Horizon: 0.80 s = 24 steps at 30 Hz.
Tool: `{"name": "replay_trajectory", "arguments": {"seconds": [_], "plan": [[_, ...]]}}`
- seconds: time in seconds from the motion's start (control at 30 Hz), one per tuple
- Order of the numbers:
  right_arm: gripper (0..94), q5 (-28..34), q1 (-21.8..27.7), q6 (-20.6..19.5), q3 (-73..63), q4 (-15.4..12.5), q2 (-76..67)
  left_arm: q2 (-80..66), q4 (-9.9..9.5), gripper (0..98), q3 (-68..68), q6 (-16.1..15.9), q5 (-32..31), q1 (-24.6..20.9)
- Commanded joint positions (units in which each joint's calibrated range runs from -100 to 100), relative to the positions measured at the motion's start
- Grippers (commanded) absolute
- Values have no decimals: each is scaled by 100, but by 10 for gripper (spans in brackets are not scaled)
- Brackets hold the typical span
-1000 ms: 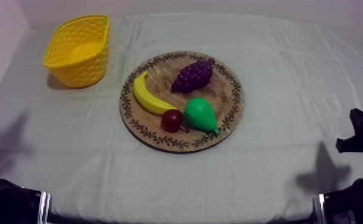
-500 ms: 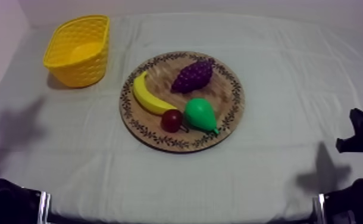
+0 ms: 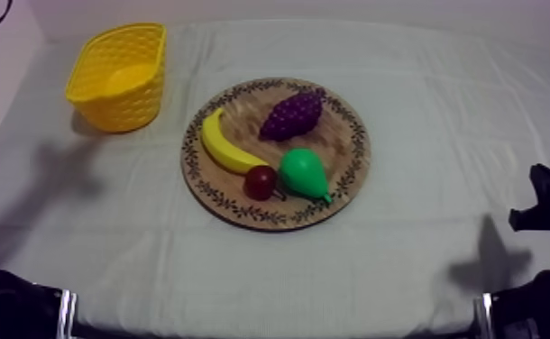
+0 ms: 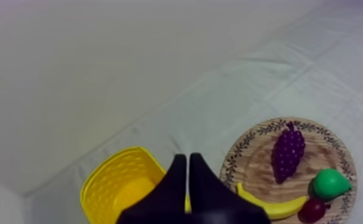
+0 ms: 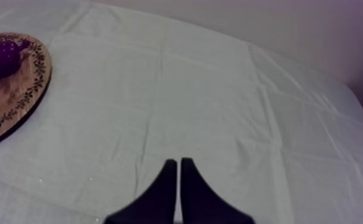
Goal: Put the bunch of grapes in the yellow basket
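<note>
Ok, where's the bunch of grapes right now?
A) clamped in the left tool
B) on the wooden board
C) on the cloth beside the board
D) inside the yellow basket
B: the bunch of grapes lies on the wooden board beside the banana, apart from the yellow basket, and the left tool is shut on nothing.

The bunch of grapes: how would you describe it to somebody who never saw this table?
Find the round wooden board in the middle of the table. The bunch of grapes lies on its far side, behind the banana and pear. It alone is purple and knobbly.
</note>
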Motion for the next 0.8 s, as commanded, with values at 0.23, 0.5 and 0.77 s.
{"name": "replay_trajectory", "arguments": {"seconds": [0.23, 0.5, 0.77], "plan": [[2, 0, 2, -2, 4, 0, -2, 1001, 195, 0, -759, -346, 179, 95], [2, 0, 2, -1, 4, 0, -2, 1808, 259, 0, -1370, -492, 417, 194], [2, 0, 2, -2, 4, 0, -2, 2458, 348, 0, -1995, -681, 598, 416]]}}
